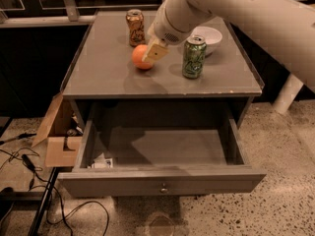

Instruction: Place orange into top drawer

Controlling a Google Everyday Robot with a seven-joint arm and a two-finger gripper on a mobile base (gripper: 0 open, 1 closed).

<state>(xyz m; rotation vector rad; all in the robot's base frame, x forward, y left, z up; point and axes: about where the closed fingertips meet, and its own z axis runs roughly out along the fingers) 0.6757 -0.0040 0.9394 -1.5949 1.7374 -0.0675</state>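
The orange [140,57] is a round fruit on the grey cabinet top [108,70], left of centre. My gripper [154,52] reaches down from the upper right and its pale fingertip overlaps the orange's right side. The wrist and arm hide the rest of the gripper. The top drawer [162,181] is pulled wide open below the cabinet top, its flat front panel with a small round knob [163,188] facing me. A small white item [103,162] lies in its front left corner.
An orange-brown patterned can [135,27] stands behind the orange. A green can [194,56] stands to its right, in front of a white bowl [209,36]. An open cardboard box [56,136] and black cables [29,166] lie on the floor at left.
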